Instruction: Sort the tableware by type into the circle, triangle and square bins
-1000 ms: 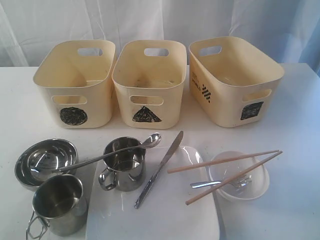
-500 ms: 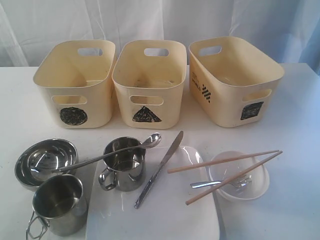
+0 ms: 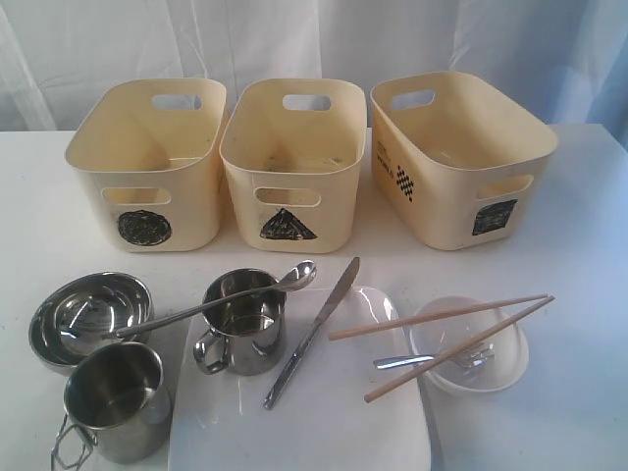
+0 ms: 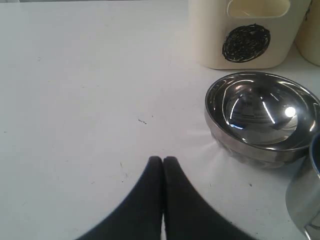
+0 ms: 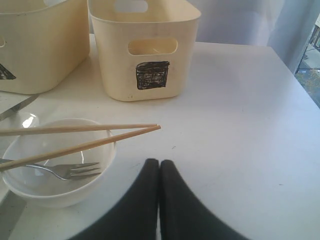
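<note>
Three cream bins stand in a row at the back: circle bin (image 3: 145, 167), triangle bin (image 3: 292, 162), square bin (image 3: 461, 157). In front lie a steel bowl (image 3: 90, 319), two steel mugs (image 3: 118, 400) (image 3: 240, 322), a spoon (image 3: 211, 304) resting across the bowl and one mug, a knife (image 3: 312, 334) on the white square plate (image 3: 324, 417), and a clear bowl (image 3: 469, 345) holding a fork (image 3: 432, 360) with chopsticks (image 3: 442, 329) across it. My left gripper (image 4: 163, 159) is shut, empty, beside the steel bowl (image 4: 262, 117). My right gripper (image 5: 159, 161) is shut, empty, beside the clear bowl (image 5: 55, 165).
White table (image 3: 579, 294) with a white curtain behind the bins. The square bin carries a printed label (image 3: 394, 177) on its side. Neither arm shows in the exterior view.
</note>
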You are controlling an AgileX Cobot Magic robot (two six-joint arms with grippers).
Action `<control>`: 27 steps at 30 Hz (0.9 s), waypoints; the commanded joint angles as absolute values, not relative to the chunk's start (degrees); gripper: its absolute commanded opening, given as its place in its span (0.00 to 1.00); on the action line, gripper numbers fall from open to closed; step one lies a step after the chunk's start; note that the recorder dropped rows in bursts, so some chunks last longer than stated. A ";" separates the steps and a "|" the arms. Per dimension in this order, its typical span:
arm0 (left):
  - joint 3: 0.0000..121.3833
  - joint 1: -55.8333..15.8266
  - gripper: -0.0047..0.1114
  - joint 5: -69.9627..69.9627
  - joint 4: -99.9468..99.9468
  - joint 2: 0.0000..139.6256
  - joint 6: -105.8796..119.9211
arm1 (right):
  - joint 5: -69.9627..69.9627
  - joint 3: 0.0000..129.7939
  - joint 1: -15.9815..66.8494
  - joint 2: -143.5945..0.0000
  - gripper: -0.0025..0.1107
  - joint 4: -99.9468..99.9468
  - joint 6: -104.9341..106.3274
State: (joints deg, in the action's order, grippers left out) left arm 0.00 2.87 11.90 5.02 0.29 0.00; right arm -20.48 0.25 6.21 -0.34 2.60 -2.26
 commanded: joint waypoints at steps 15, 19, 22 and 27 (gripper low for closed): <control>0.00 2.67 0.04 11.60 5.49 0.00 0.00 | 8.47 0.00 6.23 0.00 0.02 -0.50 -8.60; 0.00 2.67 0.04 11.60 5.49 0.00 0.00 | 16.37 0.00 6.23 0.00 0.02 -0.84 -18.97; 0.00 2.67 0.04 11.60 5.49 0.00 0.00 | 16.47 0.00 6.23 0.00 0.02 -1.08 -27.65; 0.00 2.67 0.04 11.60 5.49 0.00 0.00 | 3.50 0.00 6.23 0.00 0.02 -1.08 -32.52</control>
State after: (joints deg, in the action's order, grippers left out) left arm 0.00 2.87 11.90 5.02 0.29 0.00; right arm 10.07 0.22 6.21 -0.34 -1.19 -29.16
